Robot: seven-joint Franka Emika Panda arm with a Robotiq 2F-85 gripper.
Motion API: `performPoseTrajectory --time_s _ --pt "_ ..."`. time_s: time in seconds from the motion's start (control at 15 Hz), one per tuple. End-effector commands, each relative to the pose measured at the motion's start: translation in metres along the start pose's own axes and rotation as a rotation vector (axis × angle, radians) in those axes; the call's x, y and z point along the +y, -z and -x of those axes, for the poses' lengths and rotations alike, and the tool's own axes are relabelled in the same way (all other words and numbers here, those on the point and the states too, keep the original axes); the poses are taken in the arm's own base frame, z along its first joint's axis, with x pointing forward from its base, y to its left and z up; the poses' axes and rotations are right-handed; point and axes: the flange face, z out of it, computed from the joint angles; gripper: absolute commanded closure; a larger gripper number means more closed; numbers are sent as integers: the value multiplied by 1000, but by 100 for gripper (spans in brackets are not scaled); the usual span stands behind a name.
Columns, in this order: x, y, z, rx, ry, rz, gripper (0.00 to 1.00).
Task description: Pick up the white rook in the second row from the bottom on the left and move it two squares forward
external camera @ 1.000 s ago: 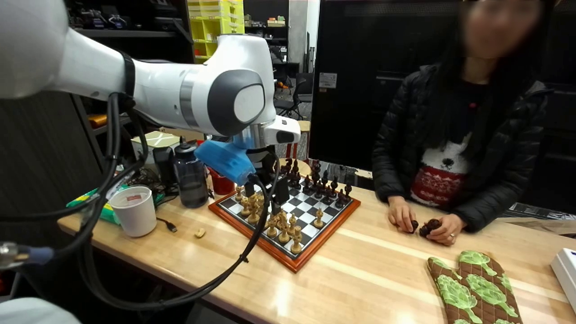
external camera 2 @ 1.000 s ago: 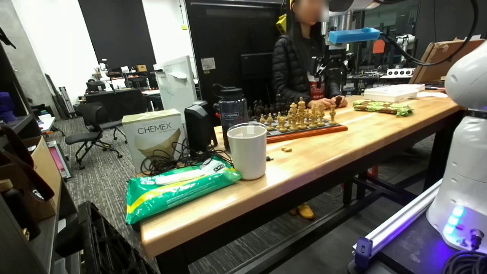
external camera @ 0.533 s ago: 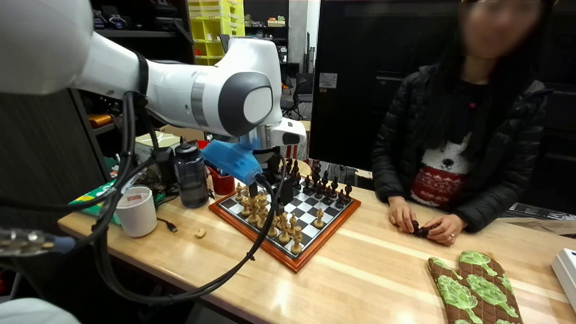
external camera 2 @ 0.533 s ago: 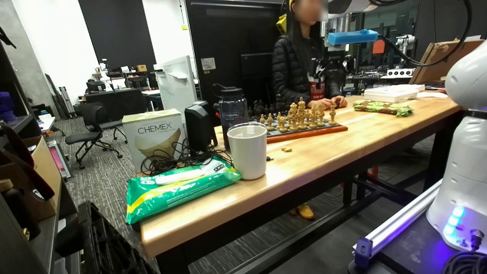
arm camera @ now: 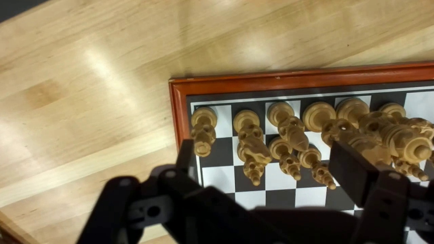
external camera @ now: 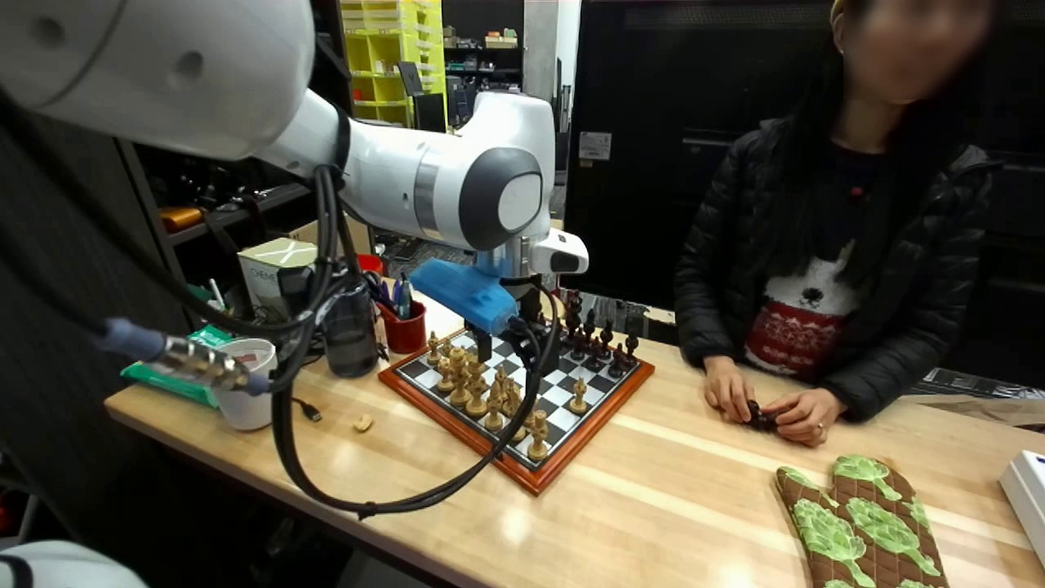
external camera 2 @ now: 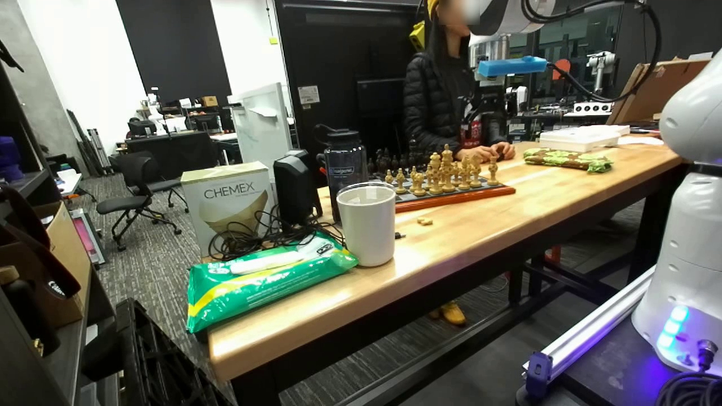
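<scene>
The white (tan) rook point(arm camera: 205, 134) stands upright on the corner square of the board's first row, in the wrist view. It also shows in both exterior views, at the board's near corner point(external camera: 539, 437) and at the end of the row point(external camera 2: 493, 170). The chessboard's reddish-brown rim point(arm camera: 271, 81) runs round its dark and pale squares point(arm camera: 217, 178). The square in front of the rook is bare. A lone tan piece point(external camera: 578, 398) stands farther forward along the same side. My gripper point(arm camera: 268, 166) is open and empty above the board, also visible in both exterior views point(external camera: 518, 351) point(external camera 2: 486, 115).
Other tan pieces point(arm camera: 252, 135) crowd beside the rook, some between my fingers. Dark pieces point(external camera: 592, 331) stand on the far side. A person's hands point(external camera: 767, 416) rest on the table holding dark pieces. A mitt point(external camera: 865, 523), bottle point(external camera: 351, 327) and white cup point(external camera 2: 366, 231) stand around.
The arm and gripper have moved right and a little down in an exterior view, lower over the board. The gripper has stayed open. The chess pieces on the board have not moved.
</scene>
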Motion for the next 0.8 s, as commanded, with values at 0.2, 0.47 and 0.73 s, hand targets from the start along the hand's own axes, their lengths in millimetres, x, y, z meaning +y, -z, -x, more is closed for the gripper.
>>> performPoseTrajectory --time_s 0.2,0.47,0.73 --pt "13 -4 -21 -49 -28 4 0" --pt "32 -6 -19 -75 -72 3 0" --pt "45 -11 -19 -87 -93 0 0"
